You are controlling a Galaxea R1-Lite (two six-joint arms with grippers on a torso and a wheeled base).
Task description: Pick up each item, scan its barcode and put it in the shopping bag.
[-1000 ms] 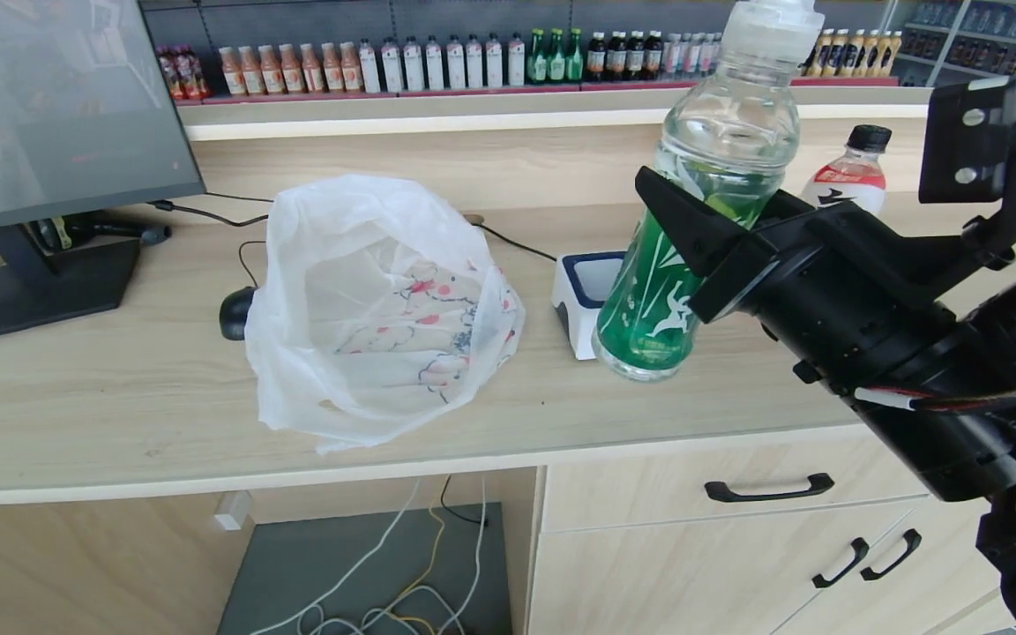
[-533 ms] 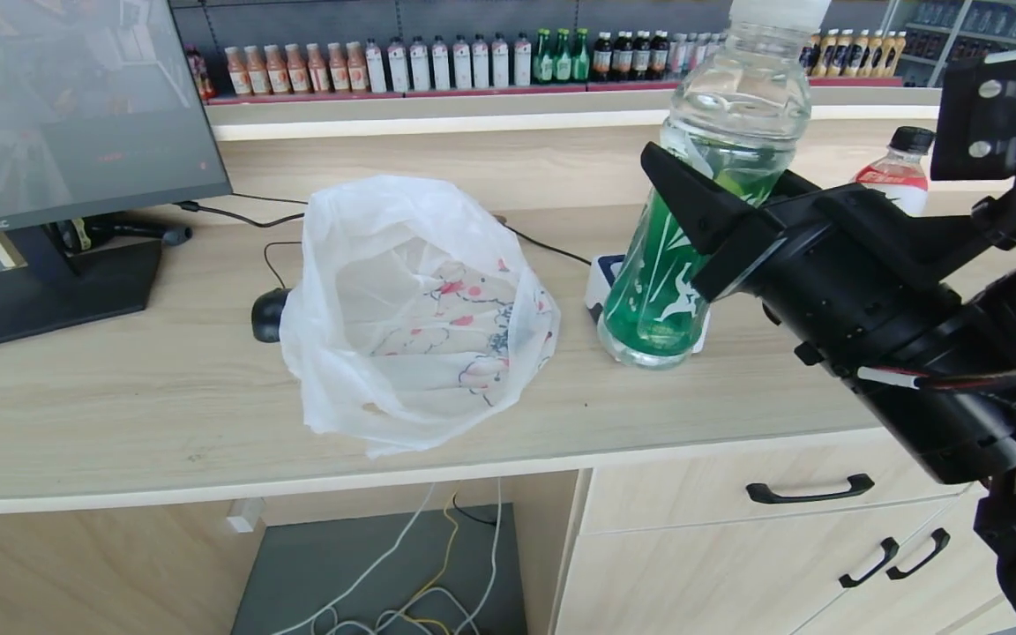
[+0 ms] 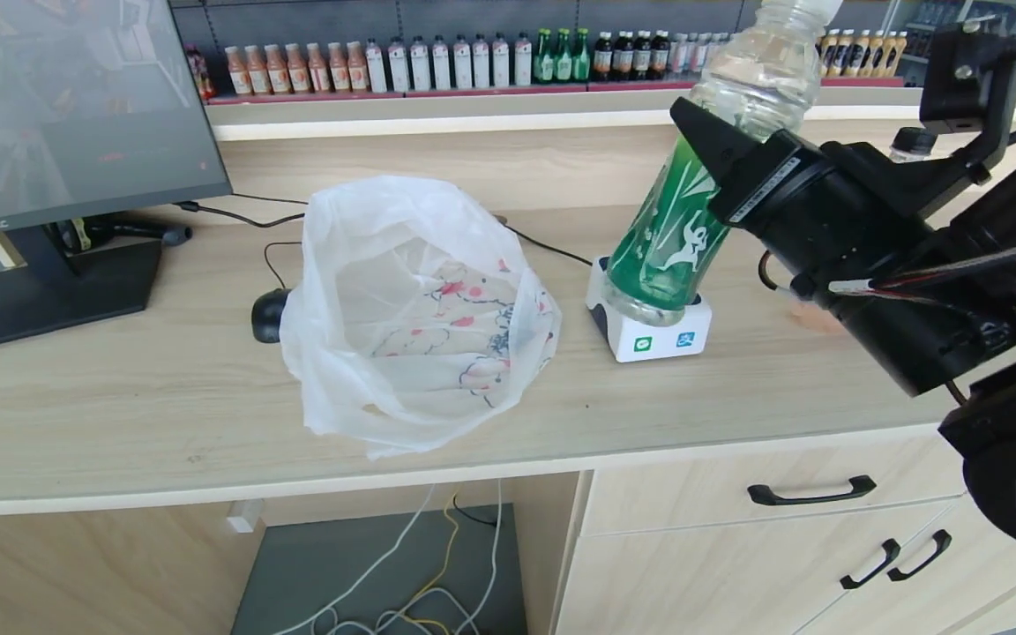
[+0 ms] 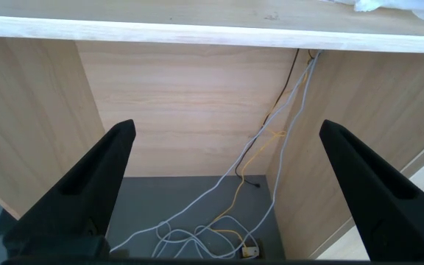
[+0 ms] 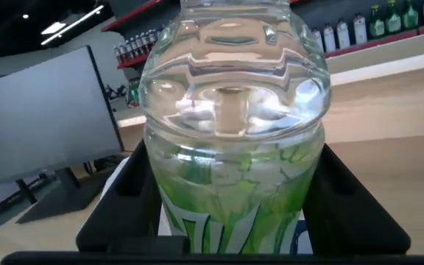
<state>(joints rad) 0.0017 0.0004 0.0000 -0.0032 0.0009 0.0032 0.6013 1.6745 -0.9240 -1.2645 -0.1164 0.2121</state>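
Note:
My right gripper [image 3: 742, 163] is shut on a clear bottle with a green label [image 3: 676, 229], tilted with its base just over the white barcode scanner [image 3: 649, 331] on the counter. In the right wrist view the green-label bottle [image 5: 234, 162] sits between the black fingers [image 5: 124, 199]. A white plastic shopping bag [image 3: 415, 309] stands open left of the scanner, with a red and blue patterned item inside. My left gripper [image 4: 223, 191] hangs open below the counter edge, over loose cables on the floor.
A monitor [image 3: 58, 115] on a black stand sits at the counter's far left. A black mouse [image 3: 268, 315] lies beside the bag. Another bottle with a black cap [image 3: 912, 141] stands behind my right arm. Drawers [image 3: 812, 489] are below the counter.
My right gripper has lifted the bottle, tilted it and carried it back over the scanner. The head camera shifted between the earliest frame and the later ones.

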